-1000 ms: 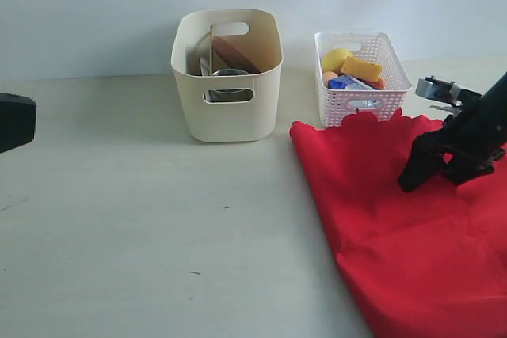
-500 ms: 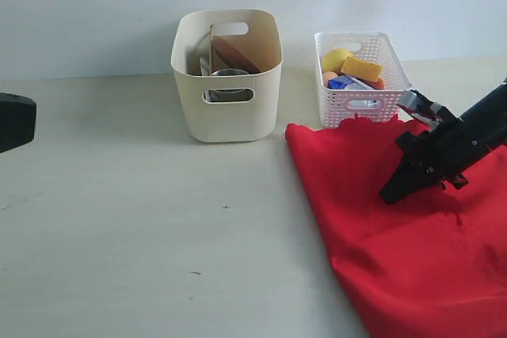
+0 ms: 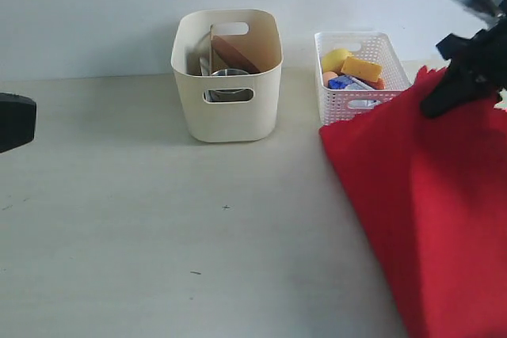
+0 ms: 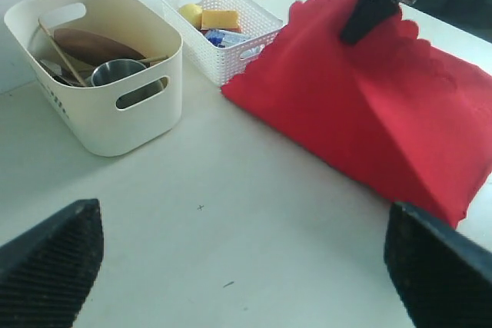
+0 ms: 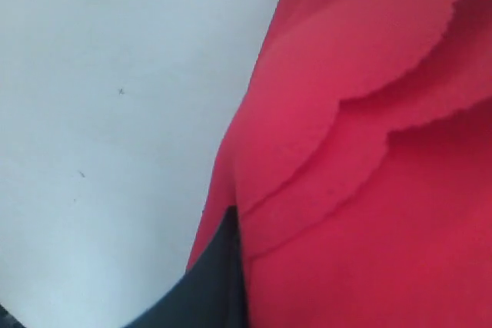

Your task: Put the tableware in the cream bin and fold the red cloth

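Observation:
The red cloth hangs in a slope at the right, one scalloped edge raised off the table. My right gripper is shut on that raised edge, high beside the white basket. In the right wrist view the red cloth fills the right of the frame, with one dark finger against it. The cream bin stands at the back and holds a brown plate, a steel cup and chopsticks. My left gripper stands open over bare table, far left of the cloth.
A white lattice basket with yellow and orange food stands right of the cream bin, and the cloth's raised edge partly covers its front corner. A pale wall runs behind both containers. My left gripper shows at the exterior view's left edge.
My right gripper shut on the cloth's edge and then rose up and to the back right with it. The cloth's left border slid right. The left arm stayed still.

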Tool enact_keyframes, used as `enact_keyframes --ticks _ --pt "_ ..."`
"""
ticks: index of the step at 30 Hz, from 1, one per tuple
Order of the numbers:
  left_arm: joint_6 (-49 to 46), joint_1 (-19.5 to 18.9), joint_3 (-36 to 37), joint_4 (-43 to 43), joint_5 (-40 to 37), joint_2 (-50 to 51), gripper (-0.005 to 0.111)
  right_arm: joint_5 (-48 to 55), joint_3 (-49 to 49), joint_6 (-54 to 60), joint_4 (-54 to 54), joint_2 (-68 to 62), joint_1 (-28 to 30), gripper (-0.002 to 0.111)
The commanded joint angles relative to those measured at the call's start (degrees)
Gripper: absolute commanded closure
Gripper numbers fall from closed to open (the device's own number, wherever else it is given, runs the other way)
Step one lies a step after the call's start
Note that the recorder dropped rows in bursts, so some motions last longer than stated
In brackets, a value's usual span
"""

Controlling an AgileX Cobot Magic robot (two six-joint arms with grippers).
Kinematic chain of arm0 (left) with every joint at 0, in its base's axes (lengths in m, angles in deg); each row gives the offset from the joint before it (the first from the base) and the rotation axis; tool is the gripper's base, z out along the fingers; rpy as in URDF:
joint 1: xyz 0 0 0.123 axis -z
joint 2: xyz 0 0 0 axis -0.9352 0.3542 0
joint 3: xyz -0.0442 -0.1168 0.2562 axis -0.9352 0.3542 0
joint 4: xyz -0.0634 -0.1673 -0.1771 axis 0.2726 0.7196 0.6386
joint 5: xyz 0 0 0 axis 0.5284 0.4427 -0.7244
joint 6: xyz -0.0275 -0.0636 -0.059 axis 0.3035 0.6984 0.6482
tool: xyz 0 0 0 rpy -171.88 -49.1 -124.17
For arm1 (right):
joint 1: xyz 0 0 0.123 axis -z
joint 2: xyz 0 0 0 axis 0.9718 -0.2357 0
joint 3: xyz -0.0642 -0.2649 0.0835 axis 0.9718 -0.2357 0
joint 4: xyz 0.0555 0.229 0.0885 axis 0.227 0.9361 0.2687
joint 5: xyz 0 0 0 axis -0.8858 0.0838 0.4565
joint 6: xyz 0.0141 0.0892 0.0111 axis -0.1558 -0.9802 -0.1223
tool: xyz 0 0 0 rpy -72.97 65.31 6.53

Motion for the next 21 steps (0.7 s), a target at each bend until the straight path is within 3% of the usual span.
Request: enact_keyframes --ticks 1,8,21 --pt "0.2 0.0 0.1 -0.1 0.3 -0.3 0.013 -0.2 2.2 -3.2 -3.4 4.9 3.6 0.108" --pt "0.1 0.0 0.1 -0.1 0.1 -0.3 0.013 -0.3 2.7 -10.8 -15.8 5.1 10.1 0.108" --pt "0.1 0.0 0.1 -0.1 0.1 -0.3 0.013 -16.3 2.7 -20.1 -31.0 -8.8 19.0 0.108"
